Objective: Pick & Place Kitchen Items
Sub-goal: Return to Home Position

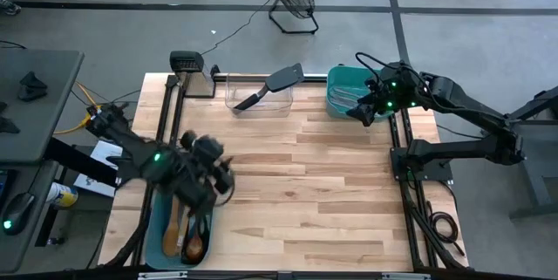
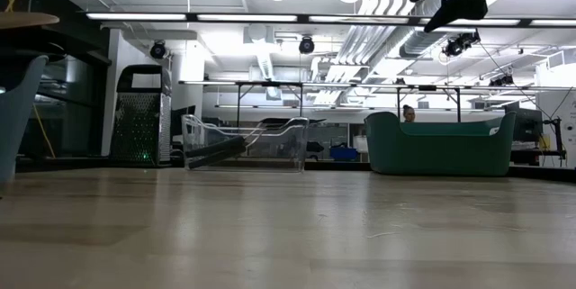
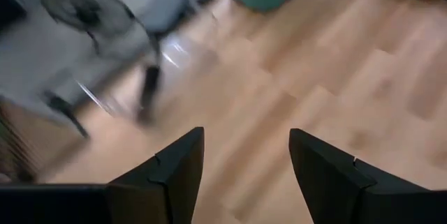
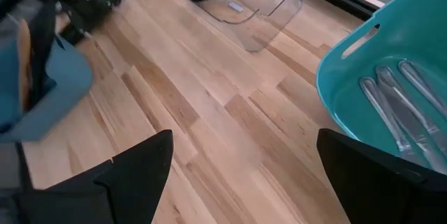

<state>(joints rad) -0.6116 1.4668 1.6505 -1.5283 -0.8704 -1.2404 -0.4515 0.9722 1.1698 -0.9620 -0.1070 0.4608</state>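
While no utensil lies loose on it, tabletop (image 1: 314,193): bare wood between three containers, so the sorting looks finished and the arms seem free to pull away.
Teal tub (image 1: 336,79): at the far edge, on the right arm's side.
Blue tub (image 1: 155,238): at the left side, partly under the left arm.
Clear bin (image 1: 235,99): at the far edge, just beside the teal tub.
Left gripper (image 3: 246,133): above the tabletop next to the blue tub; fingers (image 3: 167,182) parted by a moderate gap, nothing between them.
Right gripper (image 4: 244,135): at the teal tub's near rim; fingers spread wide, holding nothing.
Black turner (image 1: 281,78): slantwise in the clear bin, blade jutting over its rim.
Wooden spoons (image 1: 181,232): lengthwise in the blue tub.
Metal pieces (image 4: 398,105): flat on the teal tub's floor.
Handling: the turner is probably light, with a stiff handle best pinched mid-length; wood should grip well; the thin metal looks slippery and hard to pinch where it lies flat.
Views: only the right wrist view shows the metal pieces plainly; the low and high views both show a box grater (image 2: 139,127) standing beside the clear bin.
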